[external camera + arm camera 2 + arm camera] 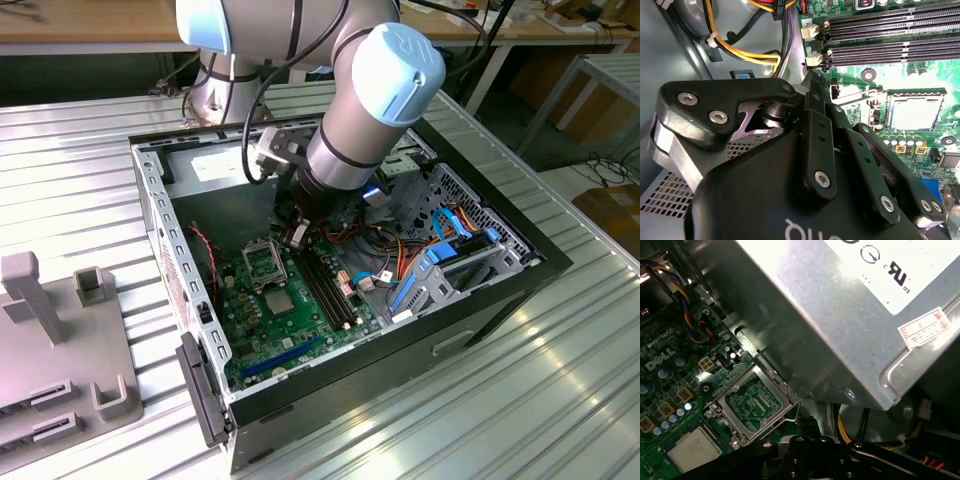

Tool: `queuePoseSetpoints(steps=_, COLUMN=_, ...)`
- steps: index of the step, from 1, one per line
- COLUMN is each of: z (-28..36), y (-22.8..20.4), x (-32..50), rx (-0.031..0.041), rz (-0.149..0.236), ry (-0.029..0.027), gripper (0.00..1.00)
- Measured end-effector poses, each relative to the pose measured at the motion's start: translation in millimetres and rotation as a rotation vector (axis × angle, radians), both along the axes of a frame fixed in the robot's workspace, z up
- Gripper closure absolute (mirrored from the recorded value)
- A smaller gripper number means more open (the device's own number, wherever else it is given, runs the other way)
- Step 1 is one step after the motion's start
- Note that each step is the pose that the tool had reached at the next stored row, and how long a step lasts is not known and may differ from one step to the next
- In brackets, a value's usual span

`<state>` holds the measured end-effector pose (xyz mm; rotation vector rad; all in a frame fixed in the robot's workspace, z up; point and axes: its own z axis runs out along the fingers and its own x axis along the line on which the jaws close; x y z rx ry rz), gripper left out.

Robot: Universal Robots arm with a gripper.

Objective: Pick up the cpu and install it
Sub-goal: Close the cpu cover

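Exterior view: gripper (296,236) is hovering near the open socket (260,262) (finger spacing: closed); cpu (280,301) is lying on the motherboard (262,335), needing a level, centred approach.

1. The pincer (297,236) hangs inside the open computer case (480,300), just above the motherboard (290,310).
2. The cpu (280,303) lies on the motherboard, in the socket (262,262).
3. A grey fixture (60,340) stands outside the case on the surface (540,400).

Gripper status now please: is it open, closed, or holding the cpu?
Gripper: closed; it hangs inside the case above the motherboard. The cpu lies on the board, not held.
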<state>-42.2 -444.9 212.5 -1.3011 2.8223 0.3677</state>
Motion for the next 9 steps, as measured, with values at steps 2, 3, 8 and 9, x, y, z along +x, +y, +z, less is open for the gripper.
queuePoseSetpoints(steps=2, z=-0.8, y=0.3, x=0.1, rx=0.0005, rz=0.000, ry=0.0001, gripper=0.89)
queuePoseSetpoints(steps=3, z=-1.2, y=0.4, x=0.2, rx=0.0009, rz=0.000, ry=0.0001, gripper=0.89)
queuePoseSetpoints(steps=8, z=-4.7, y=1.2, x=0.1, rx=0.0055, rz=0.001, ry=0.0001, gripper=0.89)
queuePoseSetpoints(steps=9, z=-5.2, y=1.3, x=0.1, rx=0.0067, rz=0.001, ry=0.0001, gripper=0.89)
